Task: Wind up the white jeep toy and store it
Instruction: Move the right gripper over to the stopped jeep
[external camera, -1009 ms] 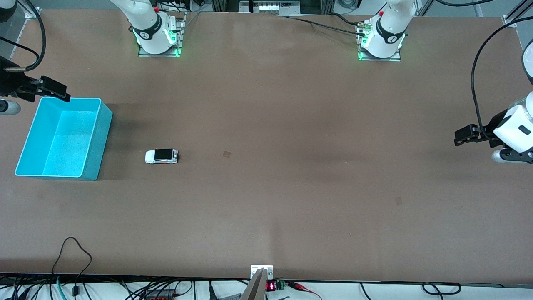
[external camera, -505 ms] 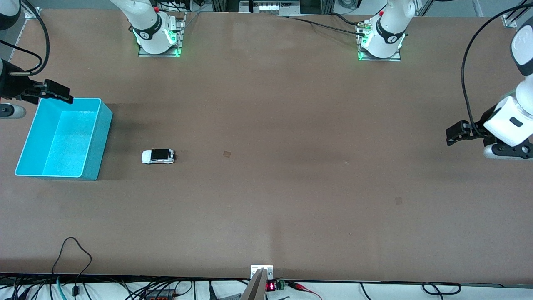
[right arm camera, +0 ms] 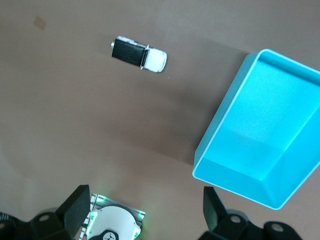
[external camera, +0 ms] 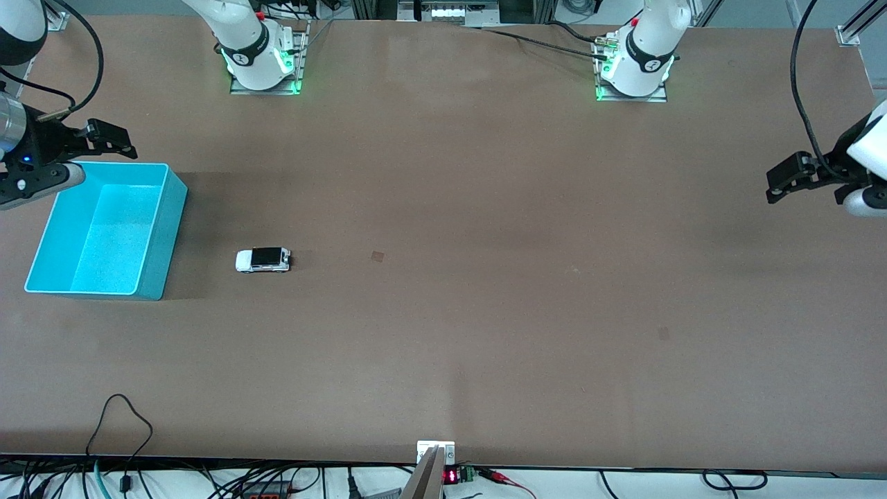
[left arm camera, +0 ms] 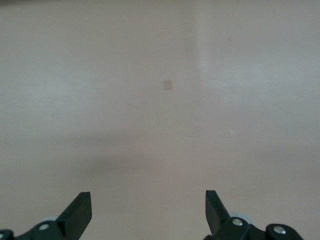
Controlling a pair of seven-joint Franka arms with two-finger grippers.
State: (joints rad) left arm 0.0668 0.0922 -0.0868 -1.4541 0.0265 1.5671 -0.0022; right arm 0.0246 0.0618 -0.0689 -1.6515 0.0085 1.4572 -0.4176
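The white jeep toy (external camera: 262, 260) stands on its wheels on the brown table (external camera: 485, 312), its black ribbed roof panel up, just beside the cyan bin (external camera: 38, 267) and apart from it, toward the right arm's end of the table. The bin has nothing in it.

The right gripper (external camera: 111, 138) hangs in the air over the table at the bin's corner nearest the arm bases, its jaws spread wide and holding nothing. In the right wrist view the toy (right arm camera: 138, 54) lies well out past its fingertips (right arm camera: 75, 202), and the bin reaches down to beside the right one.

The left gripper (external camera: 786, 184) hovers over bare table at the left arm's end, well apart from the toy, jaws wide and holding nothing. Its wrist view shows only the tabletop and a small dark mark (left arm camera: 168, 85) past the fingertips (left arm camera: 80, 210).
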